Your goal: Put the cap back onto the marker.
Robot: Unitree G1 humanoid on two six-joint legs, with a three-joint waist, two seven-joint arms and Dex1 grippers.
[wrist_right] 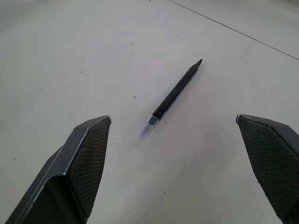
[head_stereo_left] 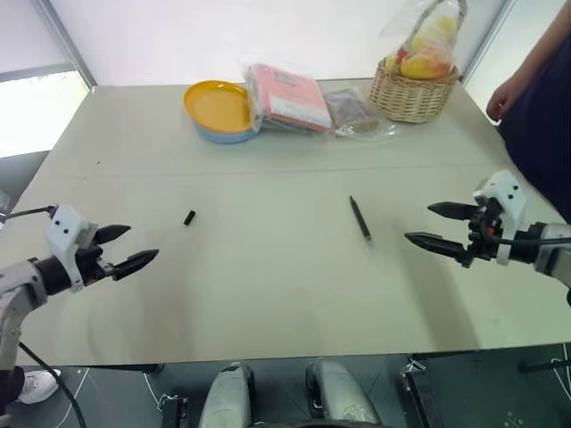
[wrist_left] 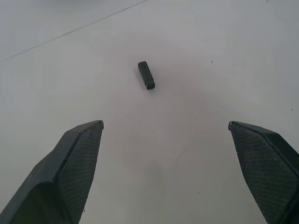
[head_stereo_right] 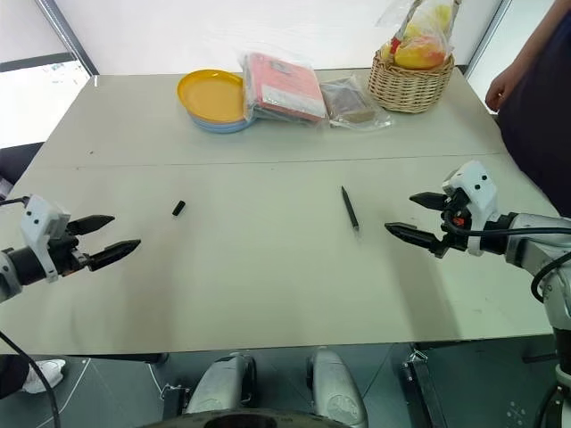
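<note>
A tiny black cap [head_stereo_left: 189, 218] lies on the pale table [head_stereo_left: 268, 276], left of centre. The slim dark marker [head_stereo_left: 359, 218] lies flat right of centre, its pointed end toward the table's far side. My left gripper [head_stereo_left: 130, 249] hovers open near the left front, aimed at the cap [wrist_left: 145, 75], well short of it. Off to the right of the marker [wrist_right: 175, 94], my right gripper [head_stereo_left: 439, 226] hangs open and points toward it without touching. Both pairs of fingers hold nothing.
At the back stand a yellow plate on a blue one [head_stereo_left: 219, 109], a red packet in plastic [head_stereo_left: 285, 96], a brown packet [head_stereo_left: 353, 113] and a wicker basket of fruit [head_stereo_left: 412, 85]. A person's hand and dark clothing [head_stereo_left: 535, 89] are at the right edge.
</note>
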